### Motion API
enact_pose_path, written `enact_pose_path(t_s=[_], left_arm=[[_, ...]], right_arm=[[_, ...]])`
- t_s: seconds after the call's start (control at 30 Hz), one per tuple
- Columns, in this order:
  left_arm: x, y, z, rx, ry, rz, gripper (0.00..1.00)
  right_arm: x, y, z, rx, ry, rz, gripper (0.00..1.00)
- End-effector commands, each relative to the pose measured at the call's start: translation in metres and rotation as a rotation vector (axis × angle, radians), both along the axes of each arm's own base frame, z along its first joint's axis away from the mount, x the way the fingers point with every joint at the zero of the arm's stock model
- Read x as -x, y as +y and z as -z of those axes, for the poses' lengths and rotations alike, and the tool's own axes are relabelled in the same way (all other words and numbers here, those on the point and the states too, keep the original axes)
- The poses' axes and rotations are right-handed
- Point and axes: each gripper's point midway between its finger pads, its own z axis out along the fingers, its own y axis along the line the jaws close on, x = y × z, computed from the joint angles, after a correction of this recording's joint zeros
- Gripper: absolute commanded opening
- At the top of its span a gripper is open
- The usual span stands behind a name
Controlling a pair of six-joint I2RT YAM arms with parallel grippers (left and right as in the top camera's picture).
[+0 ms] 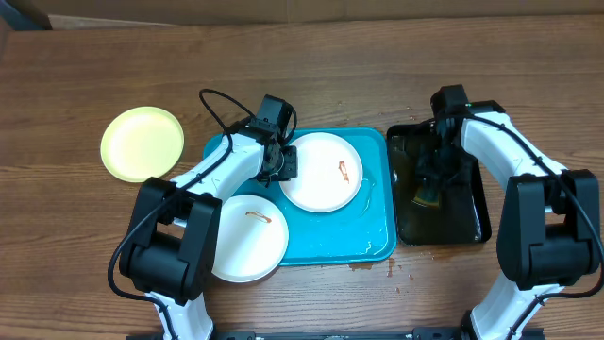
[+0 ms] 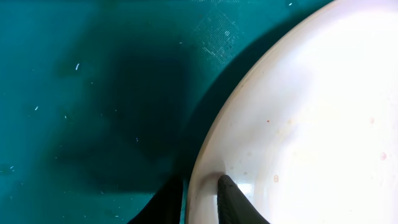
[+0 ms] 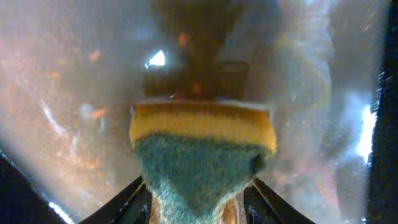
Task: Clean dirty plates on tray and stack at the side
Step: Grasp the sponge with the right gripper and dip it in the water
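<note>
Around the rim of the far white plate (image 1: 322, 171) but not yet gripping it, the left claw (image 2: 200, 186) is closed to a narrow gap. The left wrist view shows one finger on the plate's inner face and the other outside its edge, with the rim loose between them. This plate lies in the far right part of the turquoise tray (image 1: 340, 236), wholly inside the raised rim. It carries a brown-red smear (image 1: 344, 171) right of its centre. Whether the edge between the fingers is lifted off the tray floor cannot be told.

The near white plate (image 1: 245, 238) sits at the tray's near left corner. It overhangs the tray edge, partly over the tray and partly over the wooden surface (image 1: 377, 76). It has a smear (image 1: 257, 215) on the part toward the tray's middle. The two white plates are close but not touching.

The yellow-green plate (image 1: 142, 143) rests flat on the surface, left of the tray and apart from it.

The right claw (image 3: 198, 199) is over the black tray (image 1: 469, 222), which stands just beside the turquoise tray's right edge. This claw is closed on a sponge (image 3: 202, 143), with a finger against each side. The sponge's green scouring layer faces the wrist camera and its yellow layer lies beyond. The black tray floor below the sponge is glossy with bright reflections. Whether the sponge touches that floor cannot be told.

A few small brown spots (image 1: 373, 266) mark the surface by the turquoise tray's near right corner
</note>
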Motion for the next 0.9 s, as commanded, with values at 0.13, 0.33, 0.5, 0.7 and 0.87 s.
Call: enact_pose_path(t_s=[0.13, 0.33, 0.5, 0.7, 0.87], left_arm=[[0.004, 0.004, 0.011, -0.013, 0.03, 0.006, 0.22], [0.004, 0.004, 0.011, -0.013, 0.03, 0.006, 0.11], [0.004, 0.003, 0.011, -0.009, 0.03, 0.007, 0.04], [0.004, 0.002, 0.01, -0.006, 0.031, 0.008, 0.06], [0.004, 0.002, 0.01, -0.006, 0.031, 0.012, 0.14]], right_arm=[[0.002, 0.006, 0.003, -0.024, 0.011, 0.001, 0.27], [-0.003, 0.003, -0.002, -0.01, -0.012, 0.011, 0.04], [-0.016, -0.002, -0.045, 0.02, -0.097, 0.014, 0.04], [-0.009, -0.002, -0.081, 0.081, -0.159, -0.035, 0.04], [-0.01, 0.016, -0.083, 0.081, -0.184, -0.022, 0.04]])
